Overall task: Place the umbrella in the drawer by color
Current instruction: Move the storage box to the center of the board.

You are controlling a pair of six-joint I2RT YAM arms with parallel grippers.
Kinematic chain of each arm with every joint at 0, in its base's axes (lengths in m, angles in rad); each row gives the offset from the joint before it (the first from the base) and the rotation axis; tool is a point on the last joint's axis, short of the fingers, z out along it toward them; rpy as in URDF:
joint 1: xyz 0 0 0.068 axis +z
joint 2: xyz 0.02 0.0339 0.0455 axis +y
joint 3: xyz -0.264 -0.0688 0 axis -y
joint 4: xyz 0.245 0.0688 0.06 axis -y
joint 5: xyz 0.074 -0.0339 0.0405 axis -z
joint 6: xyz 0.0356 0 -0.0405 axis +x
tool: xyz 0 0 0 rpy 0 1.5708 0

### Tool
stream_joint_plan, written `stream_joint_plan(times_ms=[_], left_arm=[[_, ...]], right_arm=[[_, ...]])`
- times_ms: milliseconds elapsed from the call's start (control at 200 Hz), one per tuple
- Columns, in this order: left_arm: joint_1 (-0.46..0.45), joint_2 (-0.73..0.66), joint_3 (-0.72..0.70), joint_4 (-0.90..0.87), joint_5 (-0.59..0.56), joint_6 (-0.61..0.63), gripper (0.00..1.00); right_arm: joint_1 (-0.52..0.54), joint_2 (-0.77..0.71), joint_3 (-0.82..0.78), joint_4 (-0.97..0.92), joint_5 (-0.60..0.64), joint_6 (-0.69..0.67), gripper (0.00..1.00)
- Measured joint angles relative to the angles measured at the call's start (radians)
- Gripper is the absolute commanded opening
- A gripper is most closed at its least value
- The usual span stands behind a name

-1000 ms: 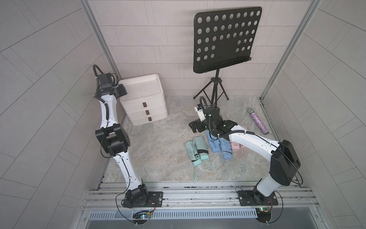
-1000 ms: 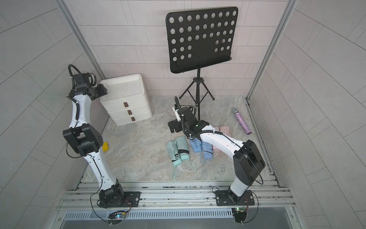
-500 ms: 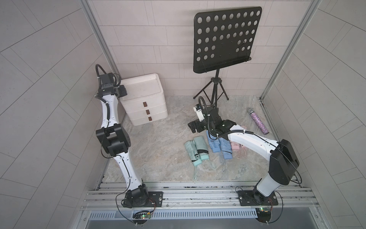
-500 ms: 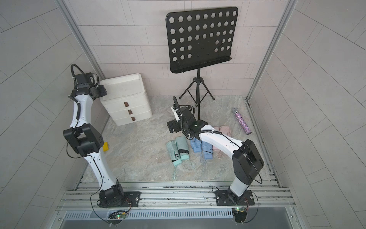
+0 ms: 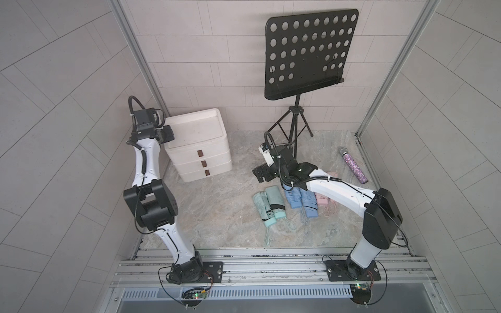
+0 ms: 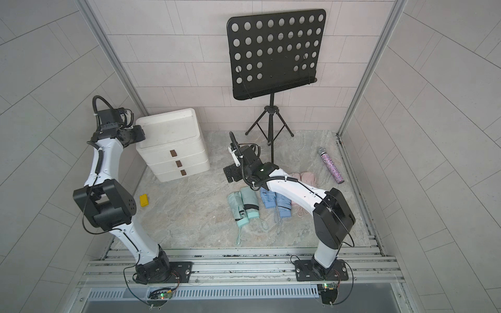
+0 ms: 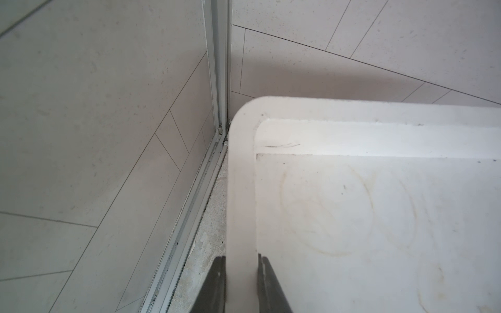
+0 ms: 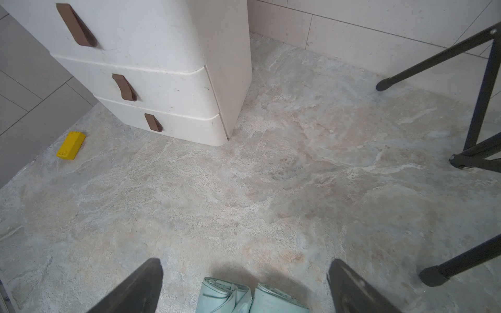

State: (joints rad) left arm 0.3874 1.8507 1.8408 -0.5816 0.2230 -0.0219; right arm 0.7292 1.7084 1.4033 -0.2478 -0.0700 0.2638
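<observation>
Here the left claw [image 7: 241,261] is clamped on the top rim of the drawer unit [image 7: 241,176], which has three shut drawers. The right claw [image 8: 245,261] gapes wide, empty, just above two green umbrellas [image 8: 225,296]. Two blue umbrellas [image 5: 301,202] lie behind it under its arm; pink umbrellas [image 6: 309,177] beyond are partly hidden, so uncounted.

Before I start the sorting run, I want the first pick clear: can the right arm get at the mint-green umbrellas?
Probably yes. The right arm holds its jaws open just above the ends of the mint-green umbrellas, and nothing lies on them.
</observation>
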Motion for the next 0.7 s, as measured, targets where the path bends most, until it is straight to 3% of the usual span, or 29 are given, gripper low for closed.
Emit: stream_joint_plan(times_ms=[335, 700], left_arm=[[-0.003, -0.194, -0.222, 0.004, 0.027, 0.001, 0.00], [-0.043, -0.325, -0.338, -0.045, 0.052, 0.004, 0.03]], right_arm=[[0.012, 0.029, 0.065, -0.026, -0.032, 0.004, 0.99], [0.018, 0.204, 0.227, -0.032, -0.146, 0.064, 0.98]])
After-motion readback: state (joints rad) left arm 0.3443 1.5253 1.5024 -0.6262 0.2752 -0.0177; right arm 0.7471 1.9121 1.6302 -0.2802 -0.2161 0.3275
